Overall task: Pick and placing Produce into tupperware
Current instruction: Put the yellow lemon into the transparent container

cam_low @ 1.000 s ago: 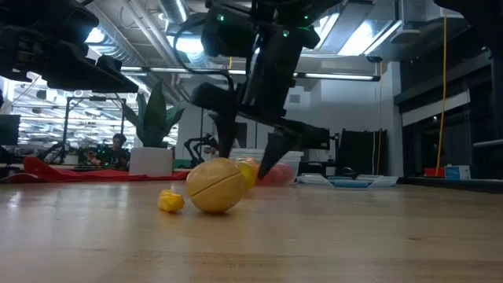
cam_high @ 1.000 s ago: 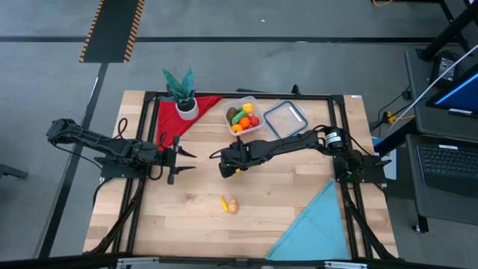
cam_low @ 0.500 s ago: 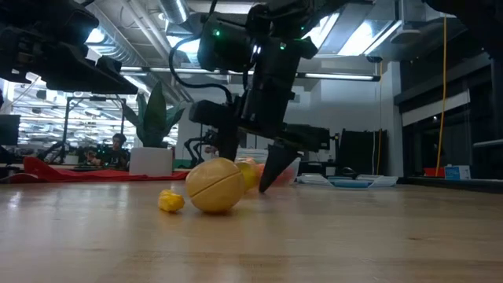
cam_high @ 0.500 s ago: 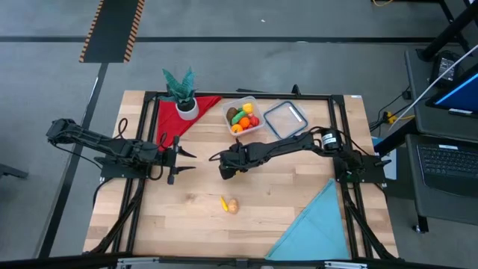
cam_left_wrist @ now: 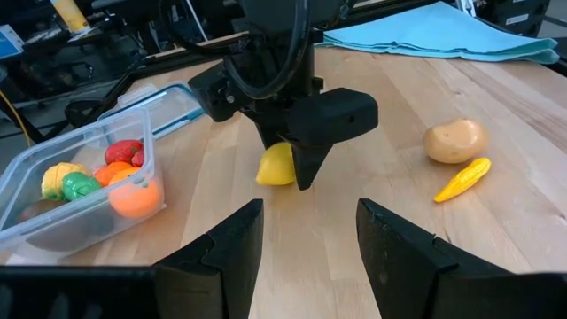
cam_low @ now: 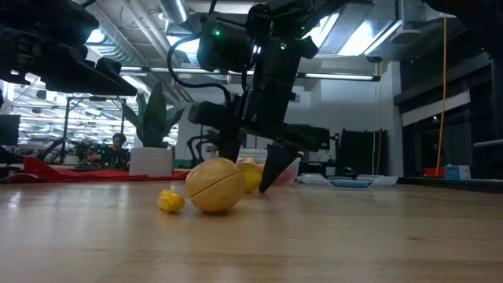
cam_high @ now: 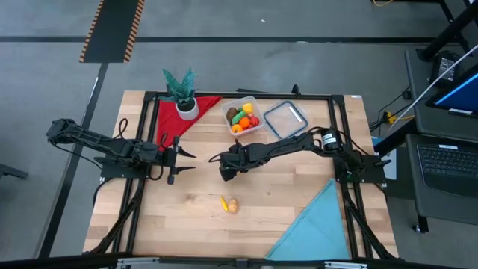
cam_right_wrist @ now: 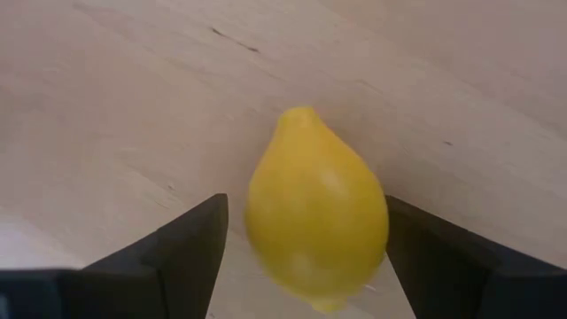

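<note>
The right gripper [cam_high: 227,169] is reaching down to the wooden table [cam_high: 284,202] near its middle, its two fingers [cam_right_wrist: 177,257] standing wide on either side of a yellow toy lemon [cam_right_wrist: 316,206]. The lemon is lying on the wood between them with a gap showing on each side, so nothing is being gripped. From the left wrist view the same lemon [cam_left_wrist: 276,165] is sitting right under that claw.

The clear tupperware [cam_high: 243,116] is sitting just beyond the right gripper, already holding red, orange, yellow and green produce [cam_left_wrist: 97,173]. On the near side of the claw, a tan toy potato [cam_high: 233,205] and a small yellow piece [cam_high: 223,201] are lying together.

The left gripper [cam_high: 176,157] is hovering off to the side, fingers parted and empty.
</note>
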